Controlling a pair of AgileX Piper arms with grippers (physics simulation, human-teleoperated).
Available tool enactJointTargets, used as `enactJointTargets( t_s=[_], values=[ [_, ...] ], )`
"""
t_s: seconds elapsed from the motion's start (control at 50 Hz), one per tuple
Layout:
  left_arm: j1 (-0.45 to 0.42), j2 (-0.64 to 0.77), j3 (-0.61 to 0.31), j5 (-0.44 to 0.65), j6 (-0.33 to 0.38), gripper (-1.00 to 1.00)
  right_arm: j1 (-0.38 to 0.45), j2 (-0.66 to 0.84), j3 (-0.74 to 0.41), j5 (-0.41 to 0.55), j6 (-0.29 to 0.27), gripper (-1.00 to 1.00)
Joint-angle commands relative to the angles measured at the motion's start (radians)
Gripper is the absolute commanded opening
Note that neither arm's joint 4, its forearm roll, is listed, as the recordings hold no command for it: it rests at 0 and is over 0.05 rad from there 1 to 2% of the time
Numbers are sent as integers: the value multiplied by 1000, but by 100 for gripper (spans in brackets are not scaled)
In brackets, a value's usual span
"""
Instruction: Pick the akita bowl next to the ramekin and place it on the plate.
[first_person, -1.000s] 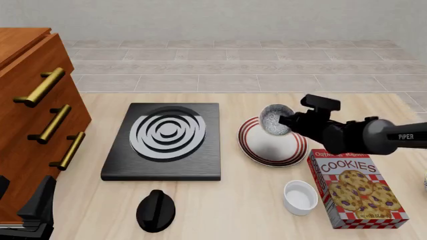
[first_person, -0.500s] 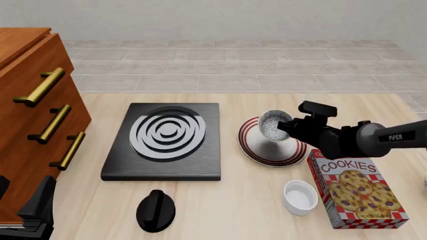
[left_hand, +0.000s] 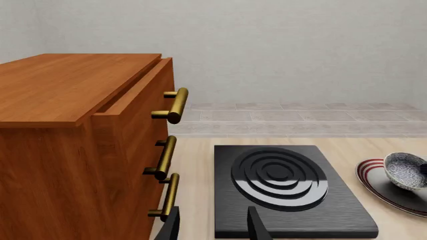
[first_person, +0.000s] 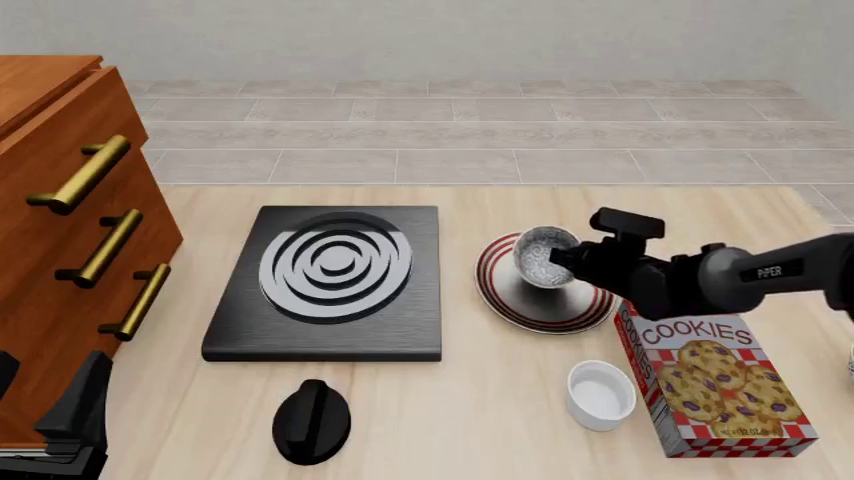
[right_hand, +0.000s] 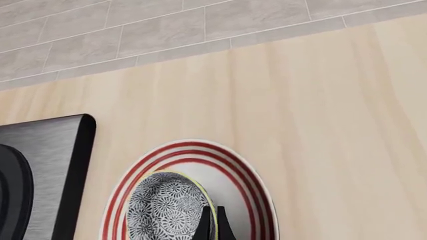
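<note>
The akita bowl (first_person: 539, 256), speckled grey inside with a pale rim, hangs tilted low over the plate (first_person: 513, 303), a white dish with red rings. My right gripper (first_person: 569, 262) is shut on the bowl's right rim. In the right wrist view its fingertips (right_hand: 203, 226) pinch the rim of the bowl (right_hand: 163, 210) above the plate (right_hand: 193, 148). I cannot tell whether the bowl touches the plate. The white ramekin (first_person: 601, 394) stands nearer the front. My left gripper (left_hand: 213, 229) is open and holds nothing, low at the front left beside the cabinet. The left wrist view shows the bowl (left_hand: 405, 169) too.
A black stove (first_person: 331, 280) with white rings lies left of the plate. The wooden drawer cabinet (first_person: 67, 250) fills the left side. A cookies box (first_person: 714, 385) lies right of the ramekin, under my right arm. A black rounded object (first_person: 311, 421) sits at the front.
My right gripper has lowered the bowl toward the plate and drawn slightly left. The left arm has not moved.
</note>
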Motion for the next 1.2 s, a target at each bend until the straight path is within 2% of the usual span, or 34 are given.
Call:
enactJointTargets(
  t_s=[0.02, 0.46, 0.48, 1.2],
  values=[
    [0, 0, 0, 0, 0, 100, -1, 27, -23, -1, 2, -100],
    [0, 0, 0, 0, 0, 100, 17, 64, -25, -15, -1, -100],
    [0, 0, 0, 0, 0, 100, 17, 61, -26, -10, -4, 100],
    [0, 0, 0, 0, 0, 100, 13, -46, 25, 22, -14, 100]
  ],
)
